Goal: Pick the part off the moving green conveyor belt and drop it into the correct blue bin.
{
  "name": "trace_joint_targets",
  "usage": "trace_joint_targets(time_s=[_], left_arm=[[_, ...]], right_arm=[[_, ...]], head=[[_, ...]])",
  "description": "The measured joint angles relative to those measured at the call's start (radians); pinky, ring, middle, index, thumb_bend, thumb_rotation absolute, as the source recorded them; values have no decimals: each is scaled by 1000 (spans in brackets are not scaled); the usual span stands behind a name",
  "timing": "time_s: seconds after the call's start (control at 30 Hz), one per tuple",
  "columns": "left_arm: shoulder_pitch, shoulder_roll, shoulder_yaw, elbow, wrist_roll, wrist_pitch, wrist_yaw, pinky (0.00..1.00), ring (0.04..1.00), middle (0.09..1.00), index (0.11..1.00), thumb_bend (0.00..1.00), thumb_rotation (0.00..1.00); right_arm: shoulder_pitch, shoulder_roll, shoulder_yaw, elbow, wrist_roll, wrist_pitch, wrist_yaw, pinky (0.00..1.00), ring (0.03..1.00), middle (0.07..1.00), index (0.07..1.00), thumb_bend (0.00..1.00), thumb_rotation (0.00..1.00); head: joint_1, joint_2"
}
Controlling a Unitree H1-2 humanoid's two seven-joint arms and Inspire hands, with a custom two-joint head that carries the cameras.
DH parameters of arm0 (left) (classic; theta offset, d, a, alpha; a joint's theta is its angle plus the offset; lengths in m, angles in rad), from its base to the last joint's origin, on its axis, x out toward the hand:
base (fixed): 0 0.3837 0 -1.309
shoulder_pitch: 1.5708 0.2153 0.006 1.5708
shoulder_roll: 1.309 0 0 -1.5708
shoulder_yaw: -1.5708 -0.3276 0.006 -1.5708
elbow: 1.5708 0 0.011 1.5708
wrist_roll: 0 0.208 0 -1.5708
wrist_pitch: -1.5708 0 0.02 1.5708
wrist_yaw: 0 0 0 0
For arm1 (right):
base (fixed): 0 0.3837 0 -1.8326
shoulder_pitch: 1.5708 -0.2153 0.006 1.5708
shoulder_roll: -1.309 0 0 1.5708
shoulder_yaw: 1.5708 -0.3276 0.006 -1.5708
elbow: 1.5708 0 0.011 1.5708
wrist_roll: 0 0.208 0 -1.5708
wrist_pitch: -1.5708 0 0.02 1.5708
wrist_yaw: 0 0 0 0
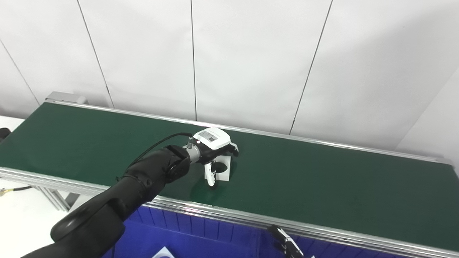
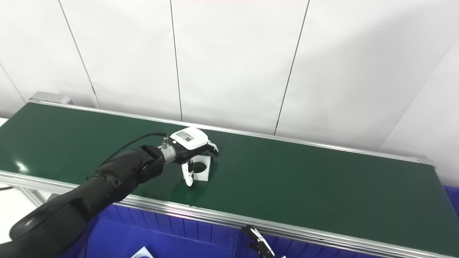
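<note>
The part (image 1: 225, 167) is a small white block with a round dark hole, lying on the green conveyor belt (image 1: 322, 182) about midway between its front and back edges. My left hand (image 1: 215, 150), white-backed with dark fingers, reaches over it from the left. The fingers (image 1: 233, 149) and thumb are spread apart over the part, so the hand is not yet closed around it. The same open hand shows in the right eye view (image 2: 195, 150). Only a tip of my right hand (image 1: 287, 243) shows at the bottom edge, below the belt.
Blue bins (image 1: 200, 233) sit below the belt's front rail (image 1: 322, 229), with something white (image 1: 163, 253) lying in the left one. A white panelled wall stands behind the belt. The belt's left end (image 1: 64, 97) has a grey metal housing.
</note>
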Motion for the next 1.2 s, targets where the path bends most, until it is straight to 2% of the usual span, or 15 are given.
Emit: trace_joint_targets(time_s=[0.07,0.1,0.17,0.2,0.23,0.27,0.33,0.4,0.7,0.9,0.93,0.97,1.07,1.13,1.2], left_arm=[[-4,0,-14,1,2,0,-1,745,722,732,677,1000,159],[-7,0,-25,1,3,0,-2,667,665,698,646,1000,142],[-20,-4,-52,10,10,1,-4,464,506,571,559,990,70],[-25,-11,-58,19,10,1,-4,453,498,564,554,990,67],[-28,-19,-62,23,9,1,-4,383,435,498,535,762,34],[-29,-26,-63,23,9,3,-4,291,349,441,521,619,13],[-27,-32,-58,22,4,25,-4,148,203,433,489,544,2],[-25,-31,-55,21,-3,41,-8,99,153,449,480,527,0],[-20,-27,-52,-24,-12,82,-56,113,176,454,477,525,0],[-11,-17,-46,-69,-29,83,-102,173,240,398,490,521,0],[-5,-10,-44,-92,-32,82,-117,196,263,443,487,524,0],[1,-2,-40,-123,-39,82,-133,208,274,420,495,522,0],[7,11,-20,-193,-51,81,-163,197,257,469,484,527,0],[10,26,-4,-259,-53,81,-180,206,273,426,494,523,0],[13,41,6,-311,-60,78,-194,259,327,441,496,525,0]], right_arm=[[1,0,0,-1,0,0,1,829,879,900,821,963,943],[1,0,0,-2,0,0,1,827,876,899,819,960,941],[1,0,2,-7,0,0,1,827,876,898,817,958,939],[1,0,2,-10,0,0,1,827,876,898,817,958,939],[1,0,3,-11,0,0,1,826,877,896,816,958,940],[1,0,3,-11,-1,0,1,825,879,896,816,958,941],[2,0,5,-12,-2,0,1,827,881,895,813,969,939],[7,0,4,-12,-1,0,2,831,883,894,810,982,938],[13,0,2,-12,2,0,4,821,878,890,804,973,935],[8,0,3,-12,1,0,5,818,880,893,805,949,938],[6,-1,2,-11,1,0,4,821,880,893,804,949,939],[4,-1,3,-10,0,0,4,822,881,893,805,949,939],[-7,0,2,-1,3,0,5,830,885,897,807,948,934],[-15,2,0,0,12,0,12,828,887,901,810,939,929],[-18,4,-2,0,19,0,22,826,885,900,811,937,924]], head=[[-3,3],[-5,6],[-6,8],[-6,8],[-8,9],[-9,11],[-9,11],[-9,11],[1,9],[24,11],[25,11],[25,11],[31,17],[32,21],[32,21]])
